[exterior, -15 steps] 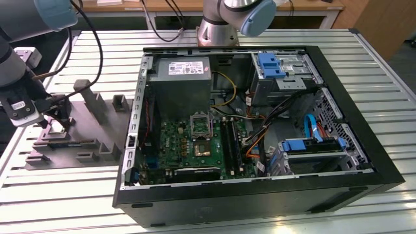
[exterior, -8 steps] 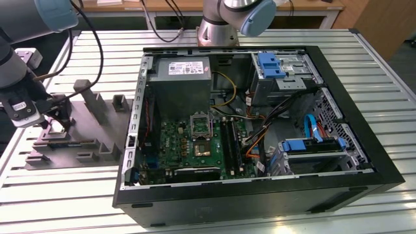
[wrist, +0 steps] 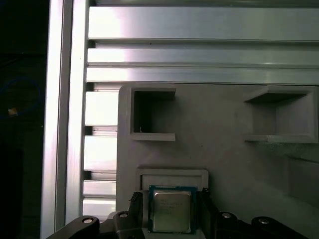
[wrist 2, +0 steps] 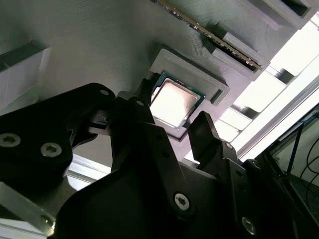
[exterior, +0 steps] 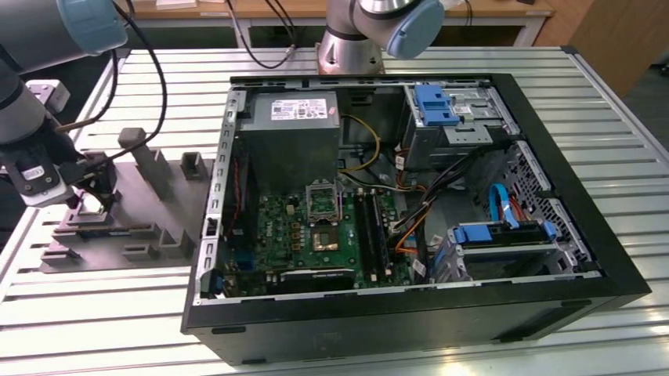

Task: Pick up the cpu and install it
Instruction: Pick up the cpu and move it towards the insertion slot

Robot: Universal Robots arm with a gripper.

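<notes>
I work in a robotics lab or assembly workshop. Under me is a bench (exterior: pixel 94 313) of slotted aluminium profiles, and my arm's base (exterior: pixel 350 47) stands at its far edge. A desktop computer case (exterior: pixel 418 321) lies open on the bench with its motherboard (exterior: pixel 313 227) bared. Near the bench's edge at the exterior view's left sits a grey fixture block (exterior: pixel 136 227) with pockets, one nesting the cpu (wrist: pixel 171 211). A wooden desk (exterior: pixel 293 8) stands behind.

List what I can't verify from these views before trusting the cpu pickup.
- Second wrist view: the left edge of the cpu is partly covered by a finger of the gripper.
- Exterior view: the cpu's seat in the grey holder is partly hidden behind the gripper.
- First wrist view: the grey holder is cut off by the picture's edges.
</notes>
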